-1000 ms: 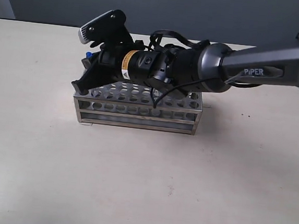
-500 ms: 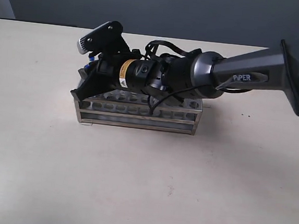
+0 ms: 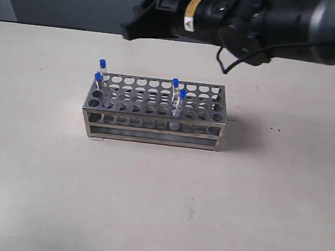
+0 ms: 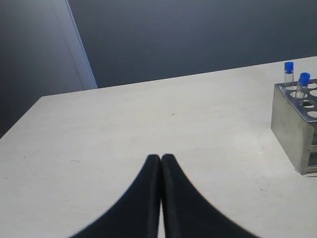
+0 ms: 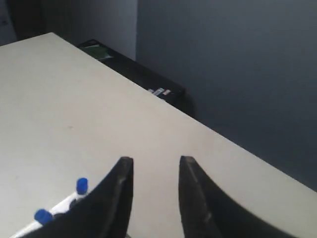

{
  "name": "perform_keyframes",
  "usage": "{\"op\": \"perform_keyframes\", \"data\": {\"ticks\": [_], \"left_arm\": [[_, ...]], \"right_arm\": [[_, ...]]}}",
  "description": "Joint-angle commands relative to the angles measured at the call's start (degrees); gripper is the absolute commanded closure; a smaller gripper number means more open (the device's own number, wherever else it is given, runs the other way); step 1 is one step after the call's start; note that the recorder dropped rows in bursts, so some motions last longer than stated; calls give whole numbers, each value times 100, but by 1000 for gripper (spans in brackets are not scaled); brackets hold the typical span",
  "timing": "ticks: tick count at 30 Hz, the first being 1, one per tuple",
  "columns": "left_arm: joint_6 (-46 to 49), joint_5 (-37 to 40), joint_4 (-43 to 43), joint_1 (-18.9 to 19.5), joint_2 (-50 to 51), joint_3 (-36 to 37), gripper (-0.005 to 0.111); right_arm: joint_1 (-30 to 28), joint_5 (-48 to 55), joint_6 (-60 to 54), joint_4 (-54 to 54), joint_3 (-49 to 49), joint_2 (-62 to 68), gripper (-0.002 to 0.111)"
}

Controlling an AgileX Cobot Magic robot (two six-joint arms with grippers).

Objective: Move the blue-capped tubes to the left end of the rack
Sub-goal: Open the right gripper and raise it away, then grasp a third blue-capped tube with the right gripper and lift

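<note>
Well, on the tabletop [image 3: 160,207] your rack [image 3: 155,127] held four blue-capped tubes [image 3: 182,95]: two at its left end, two near the middle. They looked light, slick and breakable, best pinched just under the cap. Beyond and above, your right hand [image 5: 154,161] hung spread and empty; your left hand [image 4: 160,157] was pressed together

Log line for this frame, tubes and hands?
left-end tubes: two in rack | mid-rack tubes: two, pending | right hand: open, empty, clear of rack | left hand: shut, empty
</note>
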Motion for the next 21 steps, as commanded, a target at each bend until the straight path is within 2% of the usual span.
{"op": "perform_keyframes", "data": {"ticks": [1, 6, 9, 15, 19, 21], "left_arm": [[-20, -77, -14, -39, 26, -11, 106], [-20, -77, -14, -39, 26, -11, 106], [-20, -77, -14, -39, 26, -11, 106], [-20, -77, -14, -39, 26, -11, 106], [-20, -77, -14, -39, 26, -11, 106], [-20, -77, -14, -39, 26, -11, 106]], "right_arm": [[-278, 27, -23, -71, 940, -683, 77], [-343, -1328, -74, -30, 2284, -1062, 77], [-343, -1621, -467, 389, 2708, -990, 77], [-343, -1921, -2018, 2049, 2944, -638, 77], [-343, -1935, -2072, 2117, 2944, -487, 76], [-343, -1939, -2072, 2106, 2944, -426, 72]]}}
